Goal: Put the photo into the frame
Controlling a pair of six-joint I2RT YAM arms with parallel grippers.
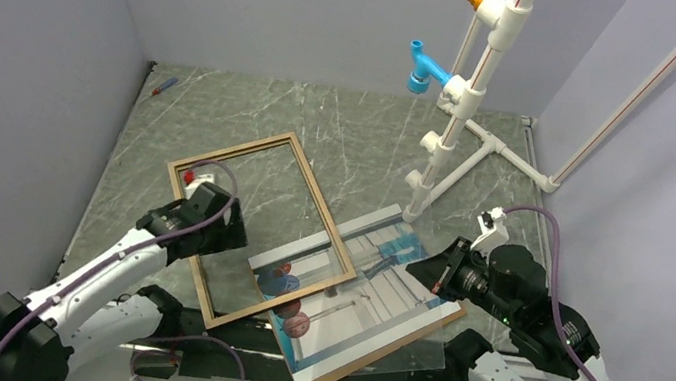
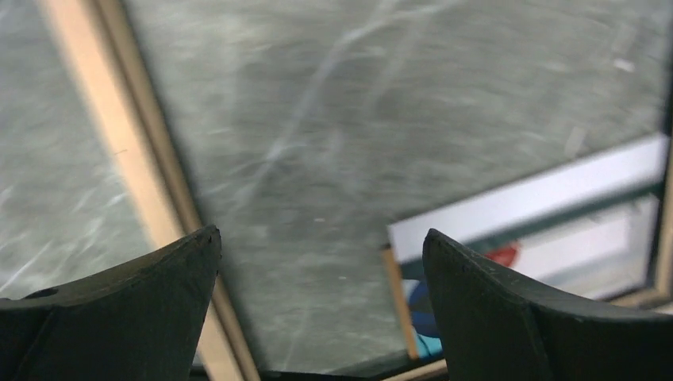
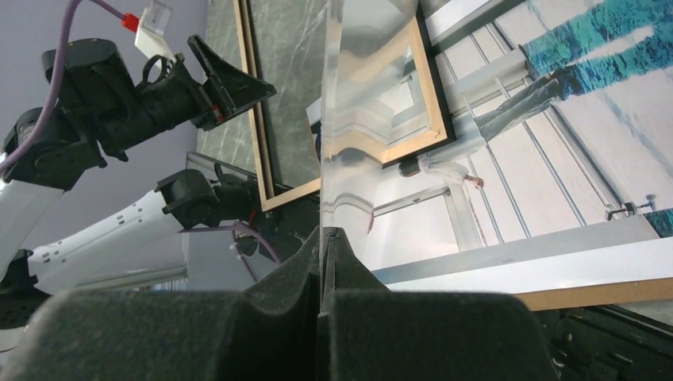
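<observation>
A: Top view. Where is the frame?
B: Thin-railed rectangular frame [image 1: 323, 205], light brown wood, flat on the grey-green marbled table [image 1: 373, 135], left of centre, askew. Its near right corner overlaps the photo [image 1: 379, 293], a large rectangular print of a white-and-blue corridor; its red and blue spheres show through the opening. Photo lies face up on a plain brown backing board [image 1: 378, 354], not seated in the frame.
A: Arms?
B: Left gripper [image 1: 231, 235] over the frame's left part. Right gripper [image 1: 414, 267] above the photo's right side; cannot read its jaws from here.
A: Left wrist view.
B: Left gripper [image 2: 321, 234] spread wide, nothing between the fingers [image 2: 159, 294]. Below: wooden rail [image 2: 119, 143], bare table inside it, photo corner [image 2: 555, 250] at right.
A: Right wrist view.
B: Right gripper [image 3: 321, 234] closed tight on the edge of a clear, glossy transparent sheet [image 3: 349, 159], seen edge-on, running straight away from the fingers. Photo [image 3: 555, 182] beyond it, frame [image 3: 262, 159] to the left.
</observation>
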